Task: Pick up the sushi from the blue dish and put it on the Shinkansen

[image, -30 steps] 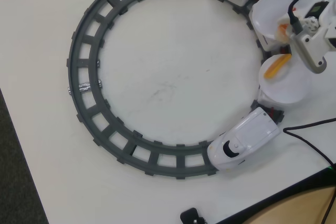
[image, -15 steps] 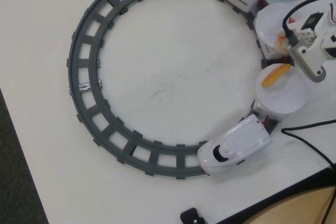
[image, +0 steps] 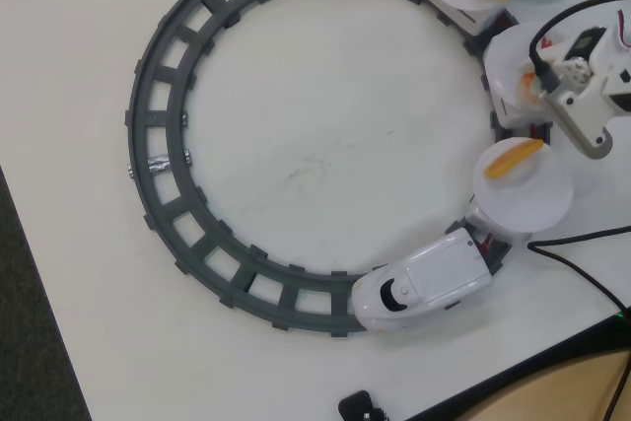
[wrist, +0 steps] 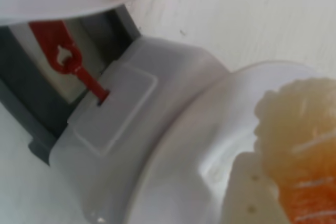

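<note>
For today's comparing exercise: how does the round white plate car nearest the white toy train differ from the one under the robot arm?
The plate car nearest the train lies uncovered; the middle plate car is largely hidden by the arm. The first carries a flat yellow-orange slice; the second holds a deep orange, rice-based sushi. Both are round, white and ride the grey track.

Table inside ring track (image: 158, 135) open; plate cars (image: 523, 189) and arm crowd right side.

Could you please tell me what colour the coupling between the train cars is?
The coupling is red, clearest in the wrist view.
</note>
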Motion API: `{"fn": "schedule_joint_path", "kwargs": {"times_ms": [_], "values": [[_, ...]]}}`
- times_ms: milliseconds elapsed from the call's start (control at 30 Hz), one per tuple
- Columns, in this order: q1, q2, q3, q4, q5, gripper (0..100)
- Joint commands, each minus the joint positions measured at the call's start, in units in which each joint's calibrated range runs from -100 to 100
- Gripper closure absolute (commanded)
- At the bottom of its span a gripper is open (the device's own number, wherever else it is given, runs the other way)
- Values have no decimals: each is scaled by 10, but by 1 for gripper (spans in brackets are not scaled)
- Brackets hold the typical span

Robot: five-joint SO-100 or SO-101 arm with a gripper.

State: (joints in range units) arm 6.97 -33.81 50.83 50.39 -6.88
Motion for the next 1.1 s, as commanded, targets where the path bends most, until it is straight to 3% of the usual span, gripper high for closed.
{"fn": "schedule_joint_path", "kwargs": {"times_ms": [0,167,500,700,933,1067], "values": [[-12,-21,-1,-1,1,96],[-13,-22,10,-2,2,88],[-13,-23,9,-2,1,86],[-6,-23,2,-2,-2,77],[18,-24,-18,0,-1,76],[18,-44,-66,82,1,76]]}}
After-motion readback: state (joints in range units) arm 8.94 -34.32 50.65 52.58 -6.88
